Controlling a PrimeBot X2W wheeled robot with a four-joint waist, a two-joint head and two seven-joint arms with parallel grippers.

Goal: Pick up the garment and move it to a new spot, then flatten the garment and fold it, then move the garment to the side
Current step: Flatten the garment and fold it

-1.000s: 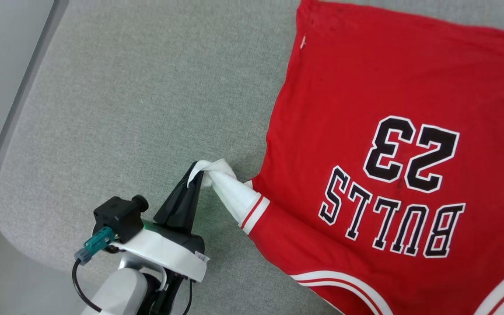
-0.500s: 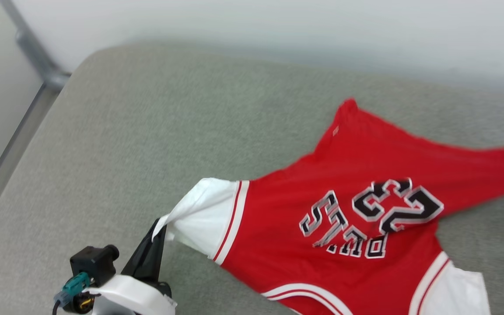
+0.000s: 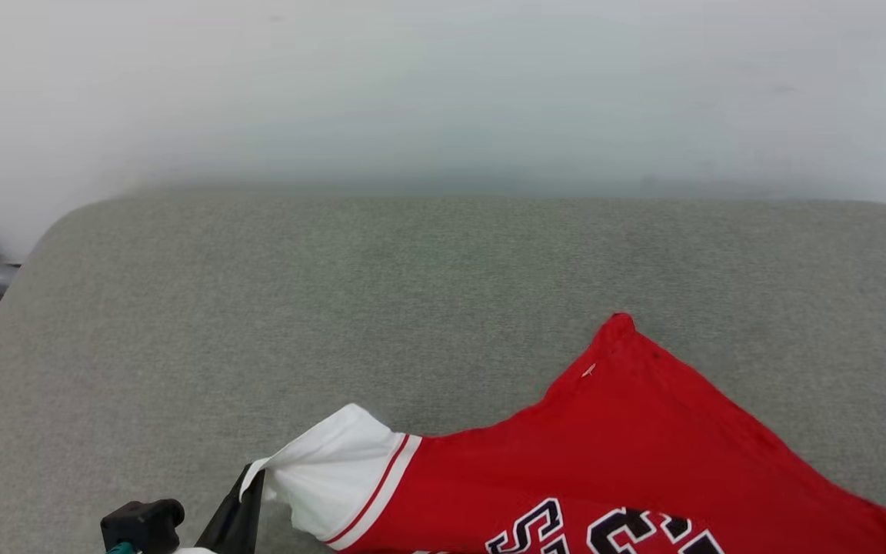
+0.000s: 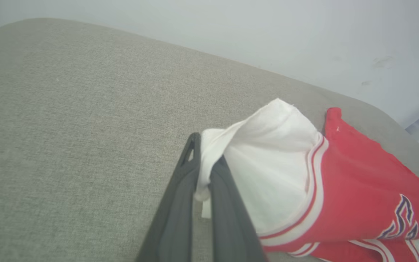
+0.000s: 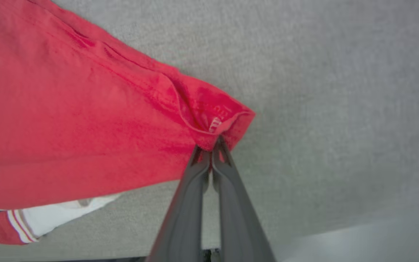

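The left end effector [image 3: 252, 483] pinches the garment [image 3: 643, 431] by its sleeve.

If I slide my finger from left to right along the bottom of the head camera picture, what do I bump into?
Grey cushion → black wrist camera → left gripper → garment's white sleeve → striped trim → red body with black letters.

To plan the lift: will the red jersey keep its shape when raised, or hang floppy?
Probably floppy: the garment bunches and creases where the left gripper pinches its white sleeve and the right gripper a red corner. Likely light: small pinches hold it.
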